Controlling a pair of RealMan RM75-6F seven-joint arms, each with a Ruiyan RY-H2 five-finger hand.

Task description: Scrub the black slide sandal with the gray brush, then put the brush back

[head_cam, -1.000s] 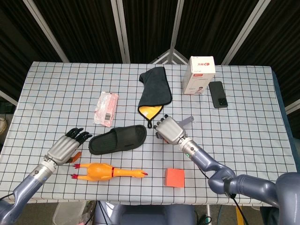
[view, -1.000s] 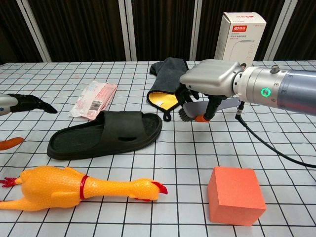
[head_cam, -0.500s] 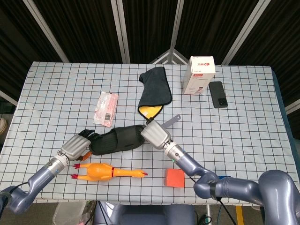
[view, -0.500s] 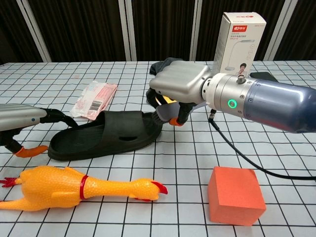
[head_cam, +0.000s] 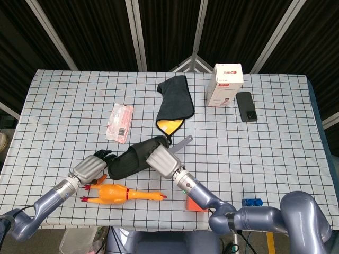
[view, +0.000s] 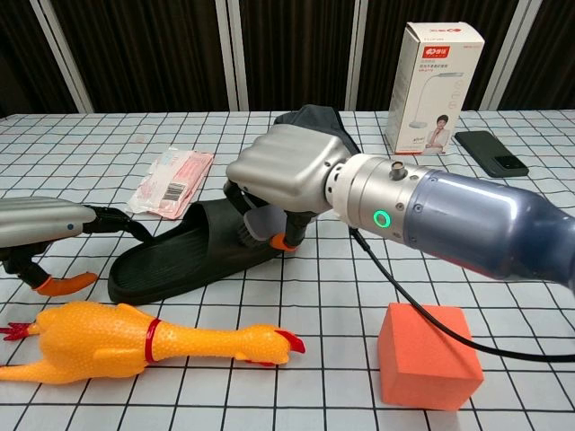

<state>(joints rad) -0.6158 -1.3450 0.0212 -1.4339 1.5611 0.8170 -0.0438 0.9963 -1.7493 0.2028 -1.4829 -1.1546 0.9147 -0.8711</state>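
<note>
Checked tablecloth, lower centre: our right hand [view: 287, 171] grips the gray brush [view: 256, 226] on the black slide sandal [view: 180, 256]; our left hand [view: 54, 224] pins its heel. We judge scrubbing under way; next, firm strokes.

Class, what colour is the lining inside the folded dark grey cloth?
Yellow, seen best in the head view at the near end of the folded dark grey cloth.

Near edge: yellow rubber chicken toy [view: 144, 343] left, orange foam cube [view: 427, 355] right. Further back: pink plastic packet [head_cam: 120, 121], dark gray cloth with yellow lining [head_cam: 175, 101], white carton box [head_cam: 225, 84], black smartphone [head_cam: 246, 106] beside it.
</note>
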